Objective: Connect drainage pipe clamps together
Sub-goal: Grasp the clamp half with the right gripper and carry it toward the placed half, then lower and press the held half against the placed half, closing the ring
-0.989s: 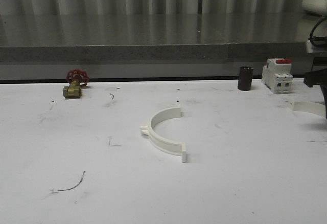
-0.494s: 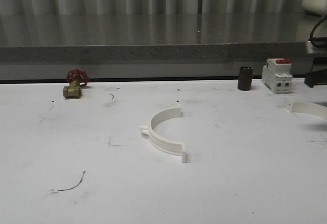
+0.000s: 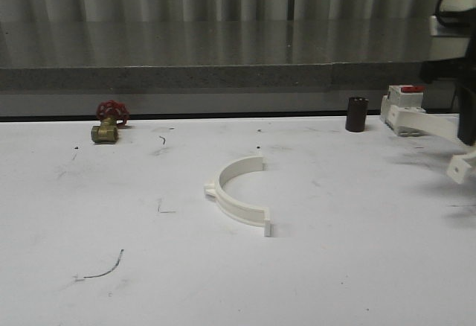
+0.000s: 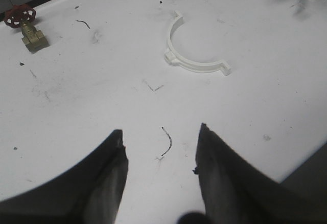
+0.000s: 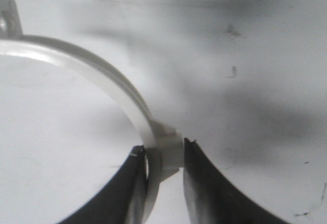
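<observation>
Left wrist view: left gripper part open, holding nothing | 1 clamp half flat mid-table, awaiting its mate | right gripper pinches the other half at its nub, likely for carrying over.

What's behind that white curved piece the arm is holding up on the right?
The red-topped breaker stands behind the lifted clamp half, whose band crosses and covers its lower front. The right tool pinches the band; the table beneath shows only shadow.

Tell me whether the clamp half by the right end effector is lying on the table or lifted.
Lifted. The right end effector is shut on the clamp half, which hangs tilted above the table.
</observation>
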You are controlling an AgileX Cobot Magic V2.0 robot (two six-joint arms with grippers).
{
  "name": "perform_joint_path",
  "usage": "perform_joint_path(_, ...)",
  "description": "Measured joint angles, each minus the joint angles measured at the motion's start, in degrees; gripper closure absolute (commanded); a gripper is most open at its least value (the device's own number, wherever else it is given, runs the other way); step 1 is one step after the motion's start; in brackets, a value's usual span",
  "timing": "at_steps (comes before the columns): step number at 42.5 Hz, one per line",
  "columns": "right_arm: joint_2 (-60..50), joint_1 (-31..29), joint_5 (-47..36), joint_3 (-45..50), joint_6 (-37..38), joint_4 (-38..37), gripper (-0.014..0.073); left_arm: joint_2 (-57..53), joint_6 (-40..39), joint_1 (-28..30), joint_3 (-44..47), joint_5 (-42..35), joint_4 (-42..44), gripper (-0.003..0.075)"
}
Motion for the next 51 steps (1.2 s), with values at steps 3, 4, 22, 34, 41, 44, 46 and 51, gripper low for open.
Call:
perform_joint_path(3,-2.0,3.2,1.2,0.0,2.3,0.2,0.0453,0.0,0.0,0.0,0.0,0.0,0.0,0.0405)
perform_joint_path(4,-2.5,4.2,1.5,-0.1,3.1,0.2,0.0453,0.0,0.0,0.0,0.0,0.0,0.0,0.0405)
perform_joint_path(22,-2.7,22.5,4.4,-4.6,24.6,-1.9,0.0450,0.0,0.0,0.0,0.0,0.0,0.0,0.0405)
perform_joint_path(34,1.8,23.1,4.2,-4.8,29.9,-2.3,0.0450,0.0,0.0,0.0,0.0,0.0,0.0,0.0405)
perform_joint_path(41,4.7,23.1,2.6,-4.8,30.1,-0.8,0.0450,0.0,0.0,0.0,0.0,0.0,0.0,0.0405)
perform_joint_path(44,5.9,23.1,2.2,-4.8,30.1,-0.7,0.0450,0.0,0.0,0.0,0.0,0.0,0.0,0.0405)
perform_joint_path(46,6.7,23.1,1.9,-4.8,30.1,-0.7,0.0450,0.0,0.0,0.0,0.0,0.0,0.0,0.0405)
perform_joint_path(51,7.5,23.1,0.8,-4.8,30.3,-0.6,0.0450,0.0,0.0,0.0,0.0,0.0,0.0,0.0405)
